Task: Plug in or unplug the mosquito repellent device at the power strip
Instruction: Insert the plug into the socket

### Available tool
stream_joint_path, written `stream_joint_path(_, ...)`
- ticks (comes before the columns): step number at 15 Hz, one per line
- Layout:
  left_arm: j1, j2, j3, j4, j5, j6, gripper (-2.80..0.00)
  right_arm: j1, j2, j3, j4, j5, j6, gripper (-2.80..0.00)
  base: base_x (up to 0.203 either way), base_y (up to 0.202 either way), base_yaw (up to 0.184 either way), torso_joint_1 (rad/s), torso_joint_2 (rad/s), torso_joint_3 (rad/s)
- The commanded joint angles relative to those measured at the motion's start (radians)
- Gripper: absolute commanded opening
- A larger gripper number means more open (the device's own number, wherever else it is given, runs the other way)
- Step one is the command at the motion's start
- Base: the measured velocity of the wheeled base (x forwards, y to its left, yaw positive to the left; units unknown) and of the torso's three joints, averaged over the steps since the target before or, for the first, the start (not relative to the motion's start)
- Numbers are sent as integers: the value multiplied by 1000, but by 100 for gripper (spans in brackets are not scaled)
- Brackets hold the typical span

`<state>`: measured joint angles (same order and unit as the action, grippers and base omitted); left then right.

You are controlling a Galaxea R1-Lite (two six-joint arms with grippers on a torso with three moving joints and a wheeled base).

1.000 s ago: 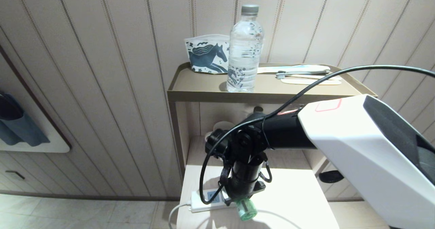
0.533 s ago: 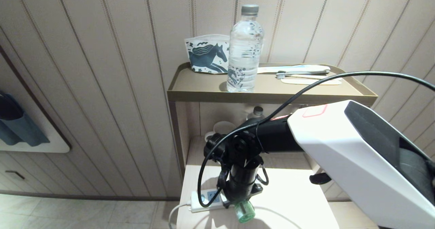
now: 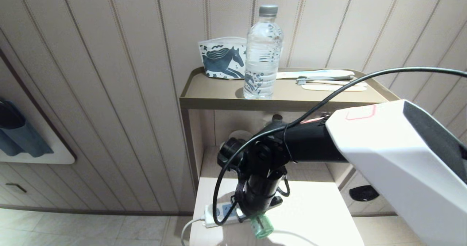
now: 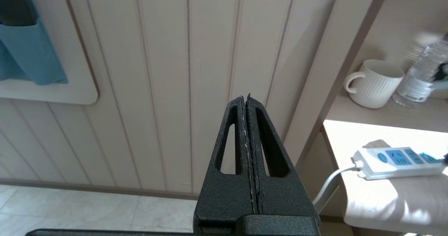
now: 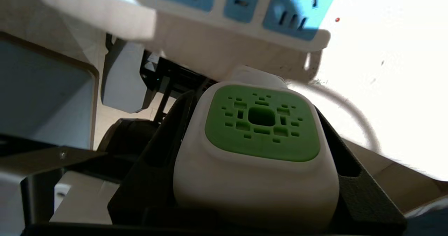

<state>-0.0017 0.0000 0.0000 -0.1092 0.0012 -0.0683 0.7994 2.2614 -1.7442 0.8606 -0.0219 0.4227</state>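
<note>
Black fingers [image 5: 164,159] of my right gripper [image 3: 259,216] are clamped on the mosquito repellent device [image 5: 257,152], one on each side of its white body, green vented top facing my wrist camera. Its green bottle end [image 3: 262,227] sticks out below the claw, toward me. The power strip [image 3: 219,214] lies flat just behind the claw on the pale tabletop [image 3: 313,216], its blue sockets [image 5: 299,8] close beyond the device; whether they touch I cannot tell. Further back, a water bottle [image 3: 262,52] stands on the shelf. My left gripper [image 4: 247,152] hangs off beside the table, fingers pressed together on nothing.
</note>
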Motion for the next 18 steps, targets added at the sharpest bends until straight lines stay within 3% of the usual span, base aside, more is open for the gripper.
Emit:
stream_joint_path(1, 0, 1, 0, -1, 0, -1, -280, 9, -55, -16, 5, -1, -16, -280, 0, 0, 0, 0, 0, 0)
stream_joint_path(8, 0, 2, 0, -1, 0, -1, -280, 2, 66, -162, 33, -1, -75, -280, 0, 0, 0, 0, 0, 0)
stream_joint_path(18, 0, 2, 0, -1, 0, -2, -280, -32, 21, -179, 171, -13, -170, -280, 0, 0, 0, 0, 0, 0)
